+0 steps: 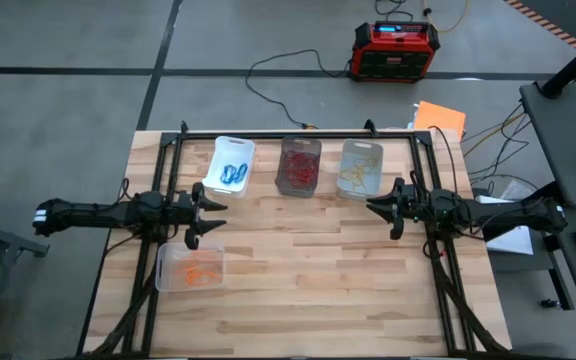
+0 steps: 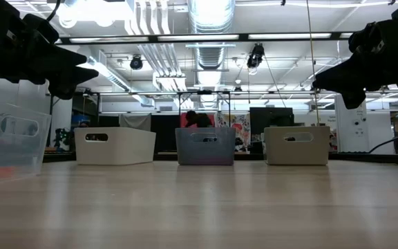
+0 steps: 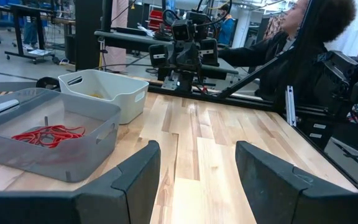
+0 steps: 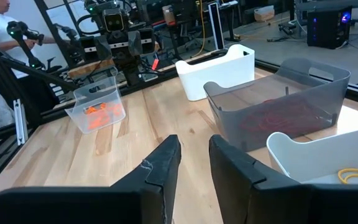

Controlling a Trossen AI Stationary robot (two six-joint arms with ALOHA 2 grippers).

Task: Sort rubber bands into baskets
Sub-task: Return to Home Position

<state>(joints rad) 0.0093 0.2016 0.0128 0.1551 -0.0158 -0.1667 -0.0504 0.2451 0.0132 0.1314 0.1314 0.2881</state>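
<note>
Hovering open, apparently empty: left end effector (image 3: 197,167) and right end effector (image 4: 195,147)

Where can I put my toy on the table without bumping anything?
Bare wood in the middle, between the left gripper and the right gripper, and the near right corner. Crowded: the far edge, with the white plastic bin, smoky dark bin and off-white bin of yellow bands; near left, the clear bin of orange bands.

Slender, jointed, matte black left arm (image 1: 98,212), marked by a white band (image 1: 43,215) near the base; matching black right arm (image 1: 498,212). Ends in broad, wedge-shaped dark fingers (image 3: 135,180) with bevelled edges. Carries thin black cables (image 1: 126,190) at the wrist.
</note>
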